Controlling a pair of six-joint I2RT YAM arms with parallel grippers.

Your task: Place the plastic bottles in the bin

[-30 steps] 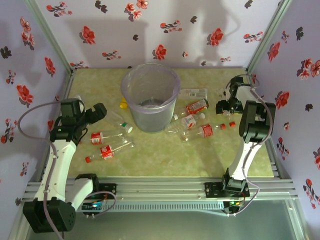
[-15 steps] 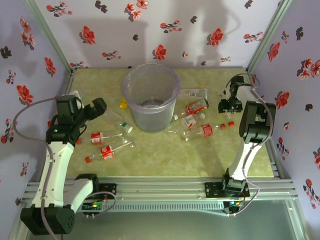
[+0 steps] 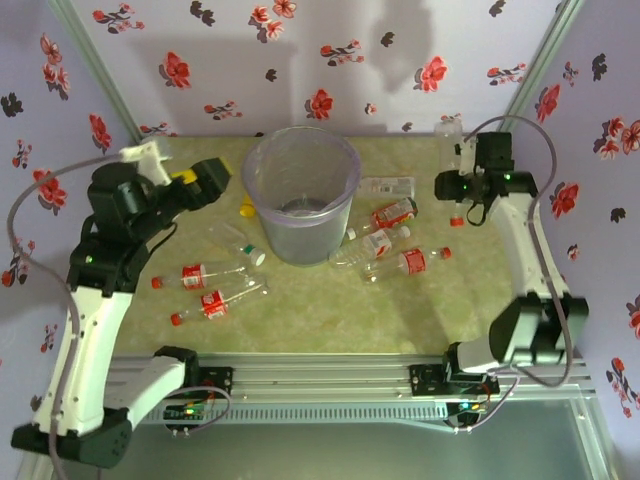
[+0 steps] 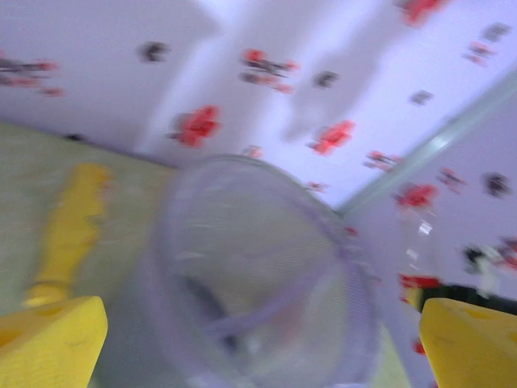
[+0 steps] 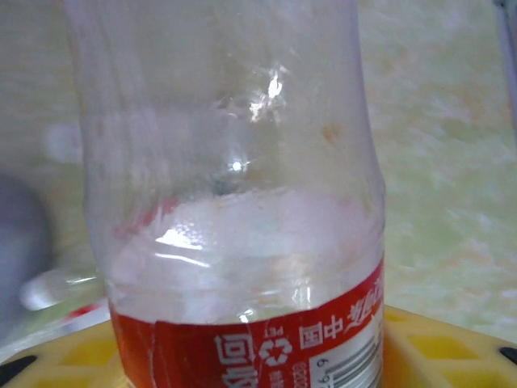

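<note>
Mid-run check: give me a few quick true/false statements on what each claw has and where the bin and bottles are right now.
1. The right claw is shut on a red-labelled bottle. True.
2. The left claw is carrying a bottle. False: it is open, with nothing between its fingers.
3. The bin has tipped onto its side. False: it stands upright, mouth up.
4. The green-capped bottle lies on the table, at the bin's lower left in the top view. True.
5. The right claw's bottle is above the bin's mouth. False: in the top view it is well to the right of the bin, apart from it.
</note>
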